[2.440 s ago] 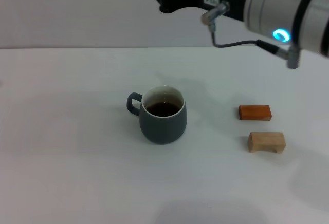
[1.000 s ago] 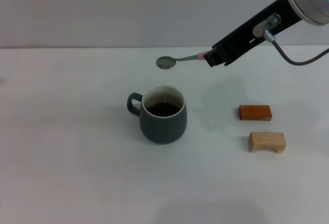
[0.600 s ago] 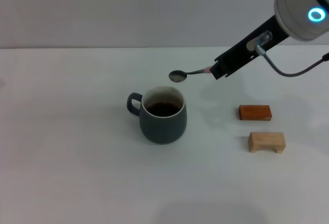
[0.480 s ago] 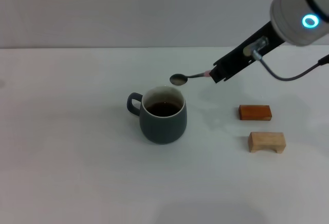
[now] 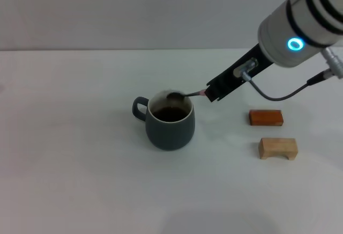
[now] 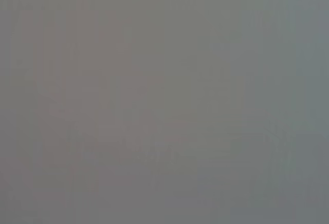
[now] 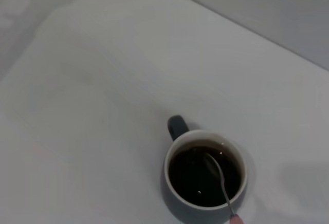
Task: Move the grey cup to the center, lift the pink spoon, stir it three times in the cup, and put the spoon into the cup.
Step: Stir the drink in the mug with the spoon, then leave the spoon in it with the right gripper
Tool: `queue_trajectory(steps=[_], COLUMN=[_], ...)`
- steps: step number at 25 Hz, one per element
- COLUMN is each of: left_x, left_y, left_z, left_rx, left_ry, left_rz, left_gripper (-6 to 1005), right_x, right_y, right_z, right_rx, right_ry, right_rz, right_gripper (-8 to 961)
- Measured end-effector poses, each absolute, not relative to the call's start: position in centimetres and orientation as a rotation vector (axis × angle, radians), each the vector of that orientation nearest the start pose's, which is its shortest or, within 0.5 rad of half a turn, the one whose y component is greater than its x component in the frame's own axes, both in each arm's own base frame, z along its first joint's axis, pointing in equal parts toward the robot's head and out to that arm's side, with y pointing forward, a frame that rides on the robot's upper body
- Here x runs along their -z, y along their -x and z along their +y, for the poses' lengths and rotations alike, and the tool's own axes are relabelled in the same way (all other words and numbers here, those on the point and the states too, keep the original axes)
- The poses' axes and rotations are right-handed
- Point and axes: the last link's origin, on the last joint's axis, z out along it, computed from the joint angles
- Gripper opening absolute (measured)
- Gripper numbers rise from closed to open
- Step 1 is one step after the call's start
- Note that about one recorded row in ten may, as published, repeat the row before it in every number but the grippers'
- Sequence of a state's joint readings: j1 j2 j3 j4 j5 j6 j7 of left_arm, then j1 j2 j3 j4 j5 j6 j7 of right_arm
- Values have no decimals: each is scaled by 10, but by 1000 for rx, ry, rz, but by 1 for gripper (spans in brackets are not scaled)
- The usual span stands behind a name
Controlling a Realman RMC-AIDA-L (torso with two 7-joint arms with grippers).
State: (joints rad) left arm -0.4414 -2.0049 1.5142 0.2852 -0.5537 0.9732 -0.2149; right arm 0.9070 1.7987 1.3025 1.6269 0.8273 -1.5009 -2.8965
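Compared with half a second ago the right gripper [image 5: 210, 93] has dropped and moved in toward the grey cup [image 5: 170, 126], so the pink spoon [image 5: 186, 93] bowl, which was hovering just above the far rim, now dips inside the cup mouth. The gripper is closed on the spoon's handle end; only a small pink tip shows at the black fingers, and the thin silver neck runs from there down over the rim on the side away from the cup's handle. In the right wrist view the spoon [image 7: 220, 183] bowl hangs just above the dark liquid near the middle of the cup [image 7: 204, 176], neck crossing the white rim. The cup is squat and rounded, matte dark blue-grey outside, glossy white inside, with a small loop handle pointing away from the gripper; it has not moved from before. It stands on a plain white table [image 5: 80, 164], smooth and bare around the cup on the handle side and toward the near edge, lots of free room there. On the gripper side of the cup, well apart from it, lie a flat orange-brown block [image 5: 265, 117] and, just nearer than that, a pale wooden block [image 5: 277, 148] with a notch underneath; both are where they were. The right arm comes in from above those blocks. The left gripper is not in view; the left wrist view is a blank grey field.
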Motion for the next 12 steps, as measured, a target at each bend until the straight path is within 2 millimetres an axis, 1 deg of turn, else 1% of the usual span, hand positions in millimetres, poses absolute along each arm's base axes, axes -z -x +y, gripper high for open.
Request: queue_trajectory(steps=[12], left_x=[-94], left_y=[369], left_z=[368], left_rx=[746], left_ry=[1114], left_rz=[-691], left_gripper=[10], right_x=[18], right_y=[-47], right_z=[354], right_rx=[358], right_ry=[2501], right_rz=[950], right_gripper=[125])
